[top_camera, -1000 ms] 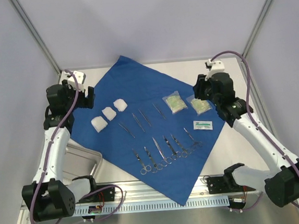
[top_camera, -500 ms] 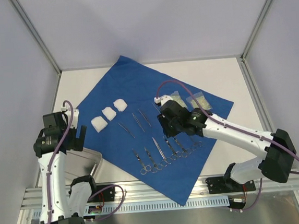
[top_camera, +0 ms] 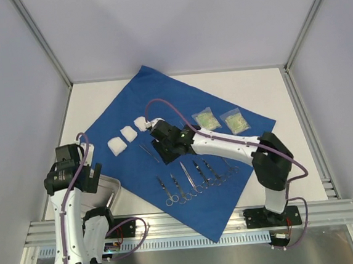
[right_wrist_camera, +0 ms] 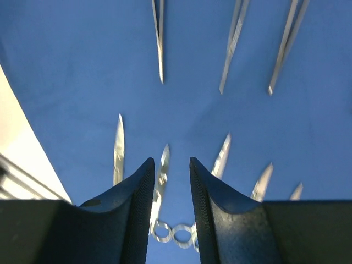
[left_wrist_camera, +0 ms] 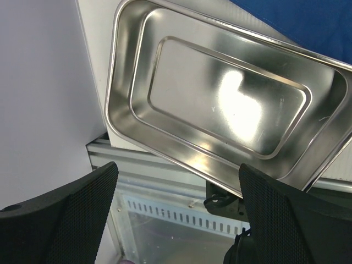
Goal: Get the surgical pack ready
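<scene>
Spreading flat and cornerwise over the white tabletop, the large royal-blue matte fabric drape carries the laid-out kit: three white gauze squares towards its left side, two clear packets of pale contents towards its right, thin steel tweezers in the middle, and a row of steel ring-handled scissors and clamps nearer the arms.

The right gripper reaches across the drape and hangs between the gauze and the ring-handled row. From the right wrist, its fingers stand with only a narrow slot between them (blue cloth shows through it) and grip nothing; scissor tips lie just past them and the tweezer points beyond.

The left gripper is off the drape's left edge, above a shiny rectangular stainless-steel tray by the table's near rail. Its black textured fingers are spread wide, with nothing held.
</scene>
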